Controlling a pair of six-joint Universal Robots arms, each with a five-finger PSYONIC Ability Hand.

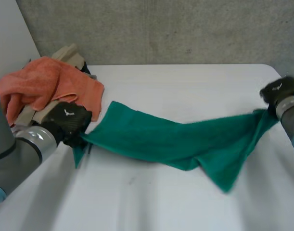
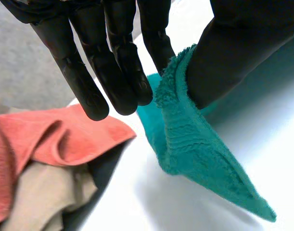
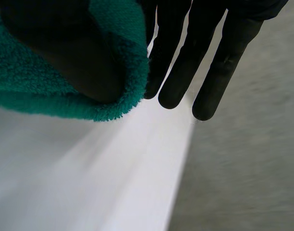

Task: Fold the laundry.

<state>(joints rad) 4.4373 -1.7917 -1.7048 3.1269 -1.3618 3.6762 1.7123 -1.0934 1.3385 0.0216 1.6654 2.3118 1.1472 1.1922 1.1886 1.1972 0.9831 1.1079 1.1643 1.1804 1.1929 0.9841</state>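
I see the green towel [image 1: 185,142] stretched across the middle of the white table [image 1: 185,82], sagging between my two hands, with one loose corner drooping towards the near edge. My left hand [image 1: 67,120] pinches its left end between thumb and one finger; the other fingers [image 2: 122,72] hang straight beside it. My right hand [image 1: 280,91] clamps the right corner the same way, with its spare fingers [image 3: 185,62] extended near the table's edge. Just behind the left hand lies an orange towel [image 1: 45,84] heaped over a beige cloth [image 1: 72,55], close to the green towel's left end.
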